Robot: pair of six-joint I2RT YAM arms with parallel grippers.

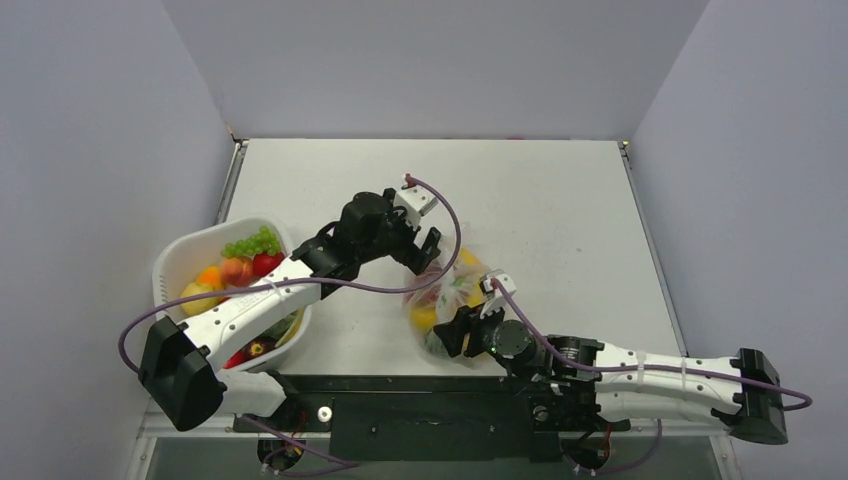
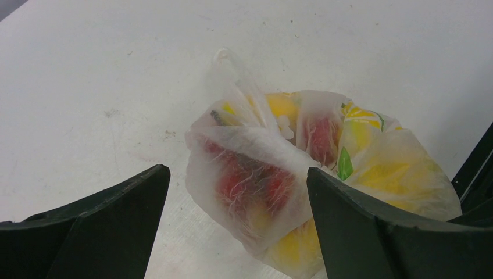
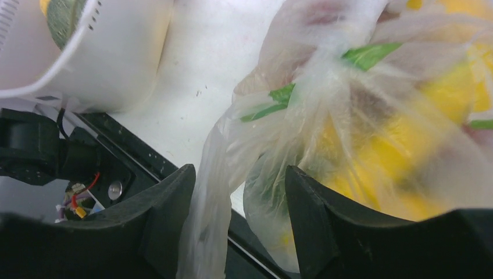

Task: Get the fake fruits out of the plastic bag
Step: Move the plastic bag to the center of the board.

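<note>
black fingers of the left gripper [image 2: 238,174] spread wide and empty, the plastic bag [image 2: 372,168] dead ahead between them with fake fruits [image 2: 253,186] bunched inside — its far end runs to the right gripper [image 3: 239,174], fingers straddling a twist of film — pinching or not, i can't tell.

one plastic bag [image 1: 452,292] lies right of centre. the fake fruits [image 2: 250,183] inside it blur behind the film: two red shapes and several yellow patches show, but no exact count can be made. one white basket [image 1: 215,235] sits at the left, and five pieces are clear in its upper part: one bunch of green grapes [image 1: 252,242], one orange fruit [image 1: 210,275], one peach-coloured fruit [image 1: 237,270], one red fruit [image 1: 266,263] and one yellow fruit [image 1: 197,297]. more lie lower down, partly hidden and uncounted. there are two arms with two grippers: left gripper [image 1: 425,255], right gripper [image 1: 452,336].
</note>
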